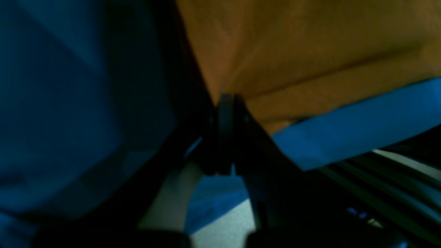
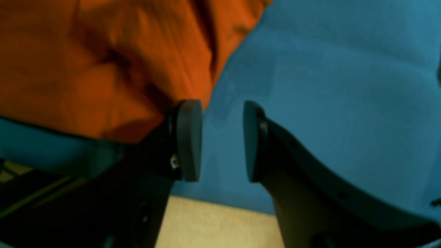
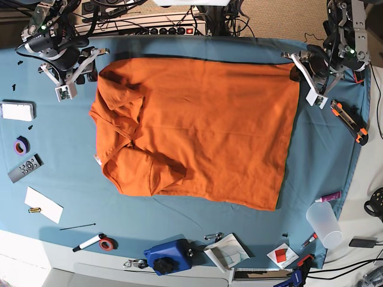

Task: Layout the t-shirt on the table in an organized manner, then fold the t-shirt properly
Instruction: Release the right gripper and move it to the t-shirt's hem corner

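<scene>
T-shirt (image 3: 203,131) lies spread, bright orange, sleeves rumpled.

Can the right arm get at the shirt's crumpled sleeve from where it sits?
Probably yes. The right gripper is open beside the t-shirt, and nothing sits between it and the bunched sleeve.

Robotics lab bench, not home. Evidence: two arms clamped at far table (image 3: 335,197) corners, power strip (image 3: 170,28) plus cable tangle along back edge. Teal cloth over white tabletop. Bench clutter round margins: tape rolls (image 3: 21,145), remote (image 3: 25,168), marker (image 3: 88,242), utility knife (image 3: 349,121), plastic cup (image 3: 324,223), blue tool (image 3: 169,256), paper scraps. Carpet floor beyond.
</scene>
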Motion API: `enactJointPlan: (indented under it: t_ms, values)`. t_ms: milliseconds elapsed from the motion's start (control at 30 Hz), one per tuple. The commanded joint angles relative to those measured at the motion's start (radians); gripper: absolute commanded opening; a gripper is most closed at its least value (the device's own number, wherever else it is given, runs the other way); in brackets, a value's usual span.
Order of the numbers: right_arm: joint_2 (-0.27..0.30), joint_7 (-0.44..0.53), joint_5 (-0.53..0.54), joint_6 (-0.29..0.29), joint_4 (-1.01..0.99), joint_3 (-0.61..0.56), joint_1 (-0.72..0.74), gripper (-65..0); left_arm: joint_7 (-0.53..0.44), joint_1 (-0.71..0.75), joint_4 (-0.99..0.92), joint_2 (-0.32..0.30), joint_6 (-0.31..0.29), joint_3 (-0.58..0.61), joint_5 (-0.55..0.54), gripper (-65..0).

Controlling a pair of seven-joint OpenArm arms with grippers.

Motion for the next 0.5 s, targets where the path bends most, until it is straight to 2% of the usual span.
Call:
enactJointPlan:
  t_ms: [0, 100, 267, 300, 400, 467]
  values:
    - [0.018, 0.049, 0.009, 0.002, 0.016, 0.006, 0.003, -44.8, 0.168, 0.044, -0.027, 0.000, 0.010, 0.011, 0.080, -65.0]
    - [0.038, 0.149, 0.006, 0.000, 0.016, 0.010, 0.037, -44.8, 0.169, 0.046, -0.027, 0.000, 0.010, 0.011, 0.079, -65.0]
    - [0.044, 0.156, -0.006, -0.037, 0.015, 0.011, 0.218, -44.8, 0.185, 0.051, -0.027, 0.000, 0.010, 0.011, 0.079, -65.0]
    - [0.045, 0.155, -0.011, -0.036, 0.014, 0.010, 0.251, -44.8, 0.185, 0.052, -0.026, 0.000, 0.010, 0.011, 0.079, -61.2]
    - [0.053, 0.157, -0.017, -0.037, 0.005, 0.010, 0.317, -44.8, 0.188, 0.052, -0.025, 0.000, 0.011, 0.011, 0.079, -44.0]
    - [0.066, 0.158, -0.017, -0.037, -0.031, 0.008, 0.348, -44.8, 0.189, 0.052, -0.017, -0.001, 0.011, 0.011, 0.080, -37.5]
